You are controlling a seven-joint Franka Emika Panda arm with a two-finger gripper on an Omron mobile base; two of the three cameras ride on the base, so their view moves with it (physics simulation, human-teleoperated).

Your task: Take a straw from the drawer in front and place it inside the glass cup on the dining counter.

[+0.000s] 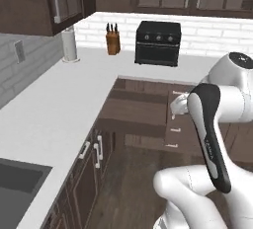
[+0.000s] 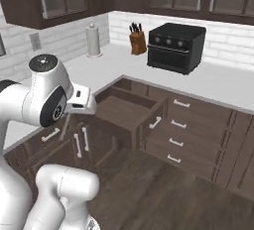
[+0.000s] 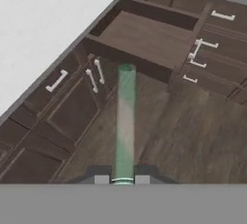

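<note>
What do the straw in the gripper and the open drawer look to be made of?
Straw: likely translucent green plastic, since the floor shows faintly through it; it is held in the shut gripper. Drawer: dark brown wood-look panels with visible grain, matte; its handle looks like silver metal.

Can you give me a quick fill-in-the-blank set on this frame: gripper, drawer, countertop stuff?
1. The gripper is shut on a ____ straw.
2. The drawer stands ____, its inside bare.
3. On the countertop, the knife block stands beside a black ____.
4. The paper towel roll stands ____ on the counter.

Missing words: green; open; toaster oven; upright
</note>
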